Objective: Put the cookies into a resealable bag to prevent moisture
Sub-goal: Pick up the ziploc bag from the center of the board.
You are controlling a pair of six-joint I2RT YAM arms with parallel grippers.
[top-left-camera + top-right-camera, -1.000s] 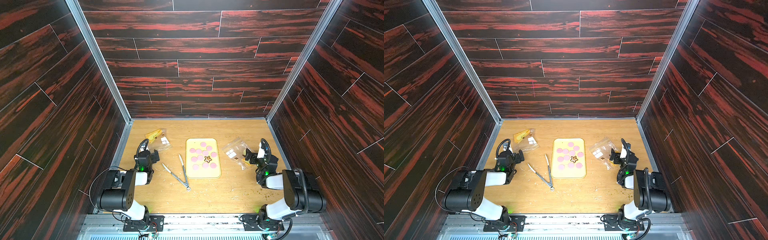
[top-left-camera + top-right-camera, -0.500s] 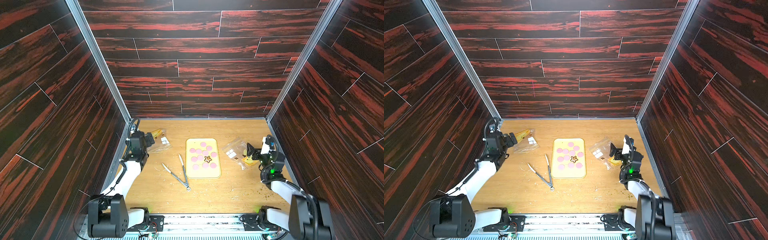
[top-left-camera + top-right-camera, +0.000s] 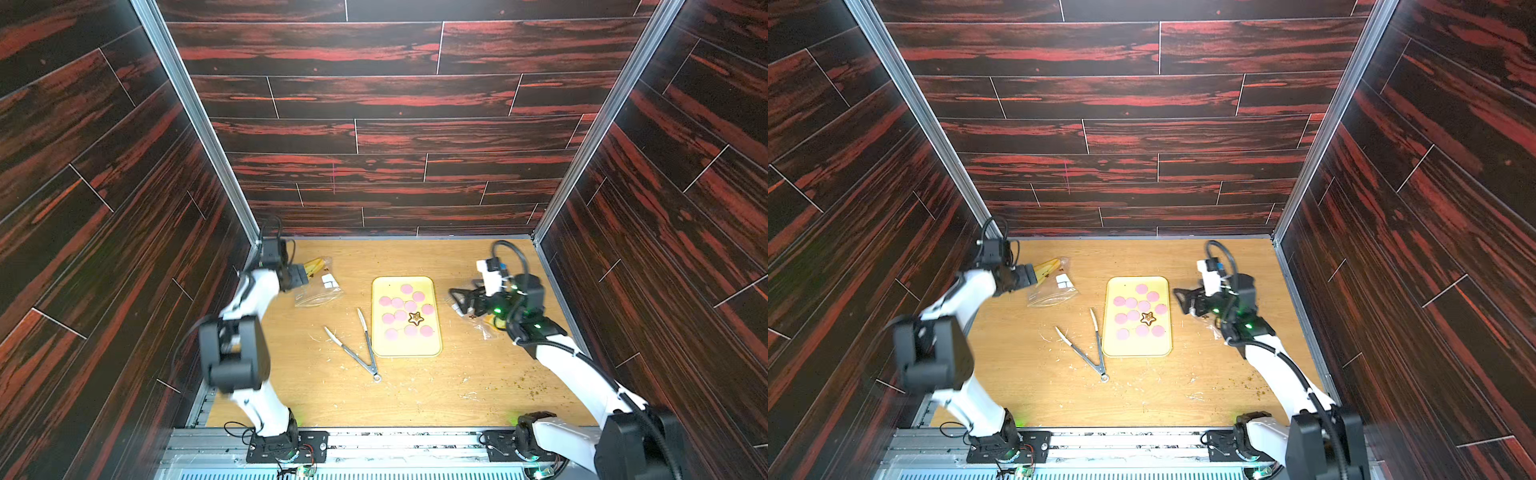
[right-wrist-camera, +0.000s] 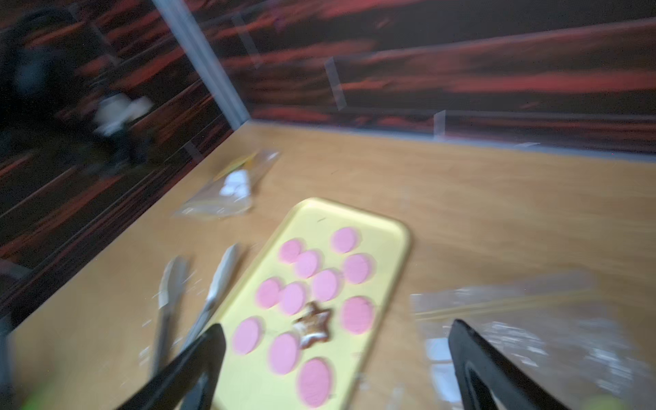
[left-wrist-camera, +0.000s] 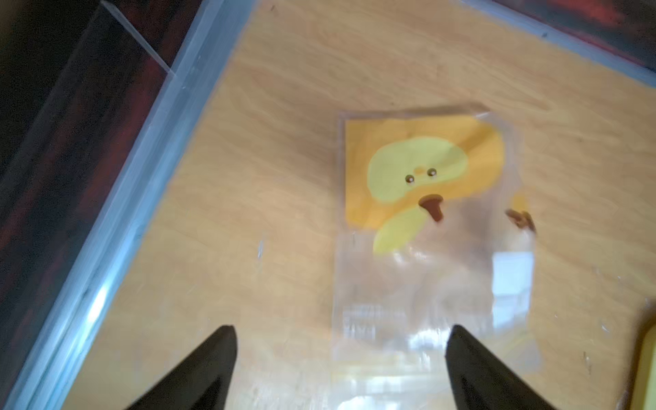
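Note:
Several pink round cookies (image 3: 400,314) (image 4: 312,284) and one brown star cookie (image 3: 415,318) (image 3: 1147,318) (image 4: 314,324) lie on a yellow tray (image 3: 405,353) (image 4: 401,241) mid-table. A clear resealable bag (image 3: 318,291) (image 5: 426,230) with a yellow duck print lies flat at the far left. My left gripper (image 3: 301,276) (image 5: 341,330) hovers open over its near edge, holding nothing. A second clear bag (image 3: 478,326) (image 4: 532,319) lies right of the tray. My right gripper (image 3: 457,299) (image 4: 337,326) is open above it, pointing at the tray, and is empty.
Metal tongs (image 3: 365,345) (image 3: 1096,345) (image 4: 216,284) lie open on the wooden table just left of the tray. Dark panelled walls with metal rails close in on the left, right and back. Crumbs dot the table near the right arm's base.
Both arms have unfolded from their low resting pose near the front. The left gripper reached out to the far-left bag. The right gripper rose over the right bag, towards the tray.

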